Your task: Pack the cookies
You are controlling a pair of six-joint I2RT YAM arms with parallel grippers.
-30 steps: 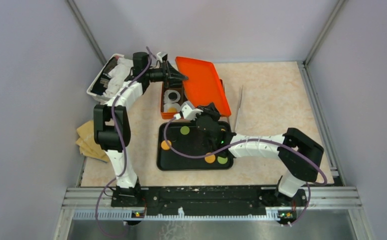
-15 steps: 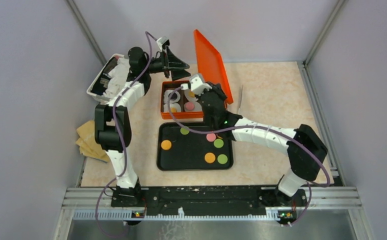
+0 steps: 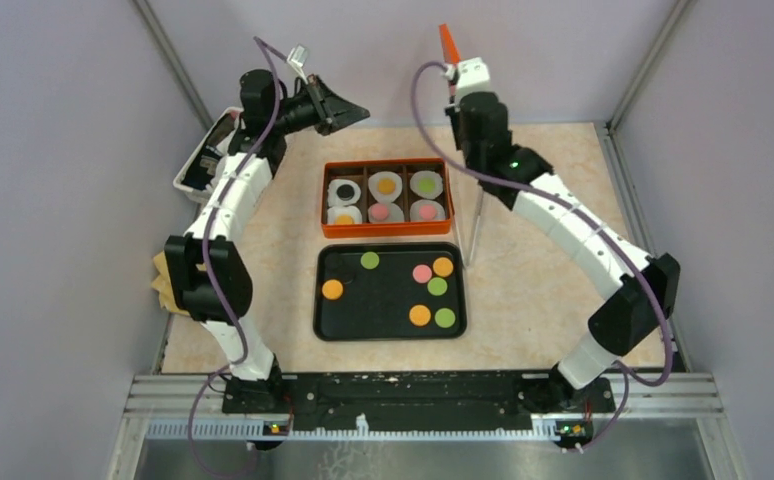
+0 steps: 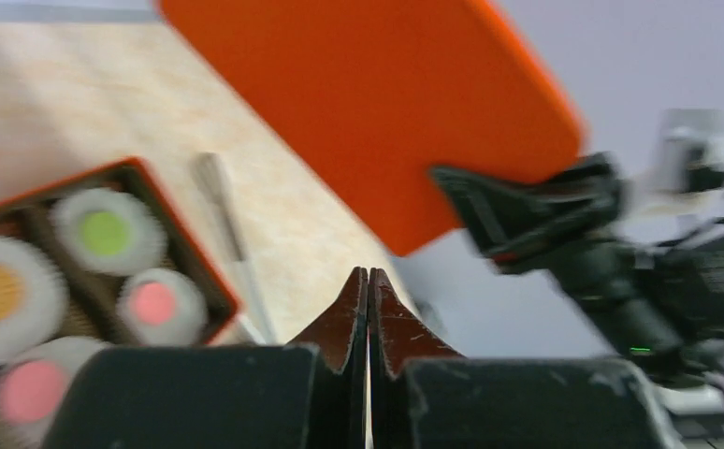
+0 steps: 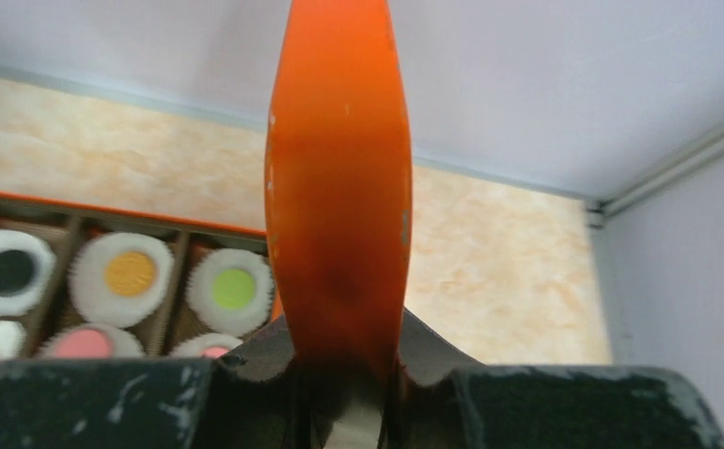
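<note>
- 7 cookies (image 3: 420,315) lie loose on the black tray (image 3: 383,300): 3 green, 3 orange and 1 pink. 5 are grouped at its right side, and 2 are toward its left.
- 6 more cookies sit in the orange box (image 3: 386,232), just behind the tray. Each rests in a white paper liner (image 3: 426,184), in 2 rows of 3. The back row is black, orange, green; the front row is orange, pink, pink.
- The orange lid (image 5: 340,187) is held upright in the air behind the box's right end, clear of the box.
- The right gripper (image 5: 344,393) is clenched on the lid's lower edge, 1 finger on each face.
- The left gripper (image 4: 369,276) is raised behind the box's left corner. Its fingers are pressed together on nothing.
- A white bin (image 3: 203,160) sits at the table's back left.
</note>
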